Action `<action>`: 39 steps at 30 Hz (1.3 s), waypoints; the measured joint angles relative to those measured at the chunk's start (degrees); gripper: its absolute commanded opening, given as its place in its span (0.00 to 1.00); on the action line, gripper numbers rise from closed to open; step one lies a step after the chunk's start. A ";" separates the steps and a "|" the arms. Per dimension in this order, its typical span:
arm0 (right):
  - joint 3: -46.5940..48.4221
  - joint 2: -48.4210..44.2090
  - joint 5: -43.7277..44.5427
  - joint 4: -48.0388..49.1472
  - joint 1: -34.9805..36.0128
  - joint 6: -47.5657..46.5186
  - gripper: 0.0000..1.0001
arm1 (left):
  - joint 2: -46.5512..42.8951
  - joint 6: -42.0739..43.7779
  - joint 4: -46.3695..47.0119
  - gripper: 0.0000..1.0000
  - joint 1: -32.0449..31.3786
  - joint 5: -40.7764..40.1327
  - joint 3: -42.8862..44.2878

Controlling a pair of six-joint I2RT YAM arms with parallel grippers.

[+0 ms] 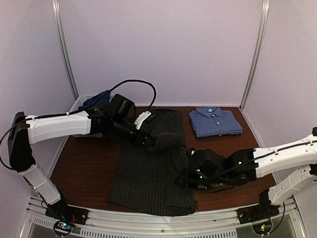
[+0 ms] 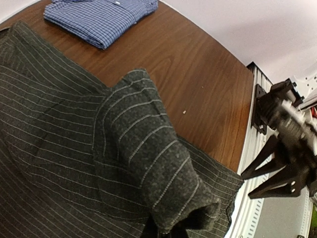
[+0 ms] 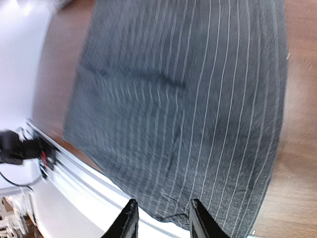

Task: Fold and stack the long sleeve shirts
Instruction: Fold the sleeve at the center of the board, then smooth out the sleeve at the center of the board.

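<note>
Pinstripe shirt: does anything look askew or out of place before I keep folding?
Yes. The charcoal pinstripe shirt lies with its hem past the near edge of the table, over the metal rail. Part of it is bunched up in the left gripper, not flat.

**Hidden, cropped and blurred areas**

You are seeing the left gripper with its fingertips buried in a bunched fold of the pinstripe shirt, and the left wrist view is showing only cloth where they are clamping. The left arm is covering most of the white basket and the dark blue cloth inside it. In the left wrist view the top edge is cropping the blue check shirt, and the right gripper is appearing smeared.
</note>
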 measured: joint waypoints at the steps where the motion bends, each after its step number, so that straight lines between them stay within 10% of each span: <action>1: 0.11 -1.86 1.33 -0.48 -0.48 0.63 0.41 | -0.04 0.04 0.66 0.00 -1.29 -0.44 -0.96; 4: -0.07 -6.01 4.17 -1.81 -2.60 1.95 0.44 | 0.11 0.66 2.19 0.05 -5.44 -2.23 -2.95; 12: -2.19 -6.71 5.60 -2.32 -8.70 2.21 0.49 | 1.90 4.98 3.17 0.62 -12.94 -5.57 -5.79; 39: 4.42 4.81 3.43 0.74 -19.65 -9.55 0.50 | 19.32 -4.94 -2.12 0.60 -6.60 -1.33 1.40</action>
